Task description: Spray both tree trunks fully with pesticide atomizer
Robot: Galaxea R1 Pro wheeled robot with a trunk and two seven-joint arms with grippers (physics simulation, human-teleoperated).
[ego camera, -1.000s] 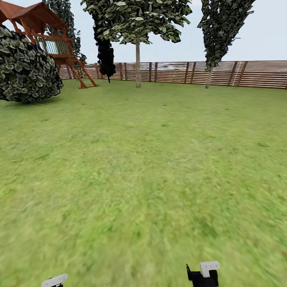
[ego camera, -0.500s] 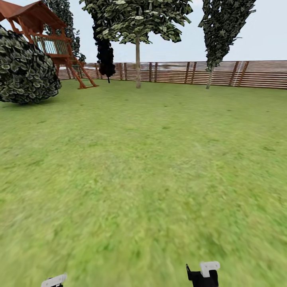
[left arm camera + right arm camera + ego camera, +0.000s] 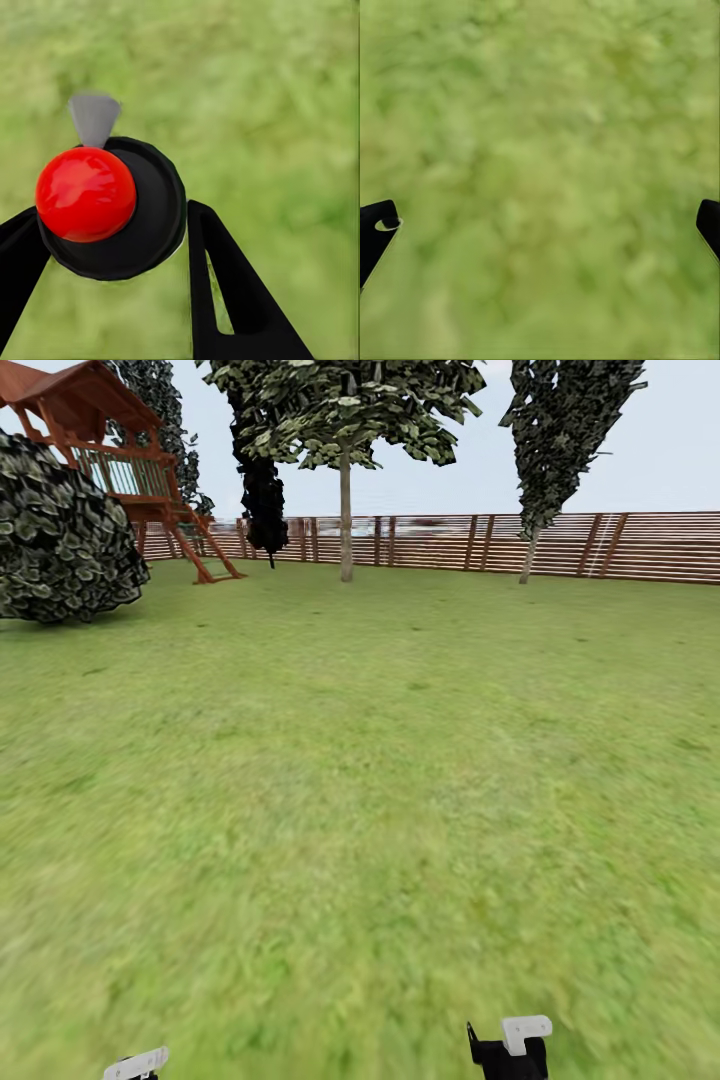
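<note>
green lawn [image 3: 380, 780] fills the head view, bounded at the far side by a reddish-brown slatted fence [image 3: 640, 545]. the left gripper [image 3: 112, 247] is closed around the pesticide atomizer [image 3: 112, 206], seen end-on in the left wrist view: a black round body with a red ball-shaped cap and a small grey nozzle projecting from its rim. one black finger lies against each side of the body, so the atomizer's long axis runs roughly along the fingers, towards the camera. in the head view only a white part of the left gripper [image 3: 137, 1063] shows at the bottom edge, and the atomizer cannot be made out there. the right gripper [image 3: 540, 225] is spread wide over bare grass, with nothing between its fingers.

ahead, a tree with a pale, slim trunk [image 3: 346, 520] stands just in front of the fence; beside it are dark, narrow cypress-like trees [image 3: 560, 430], a round dark bush [image 3: 60, 530] and a wooden play tower [image 3: 110, 450]. no thick mottled trunk can be identified with confidence, so the spray targets are judged not yet located. the deciding relation is that any trunk lies well away, forward of the left arm, which carries the atomizer; the base must close that gap and the nozzle must be turned to face the trunk.
</note>
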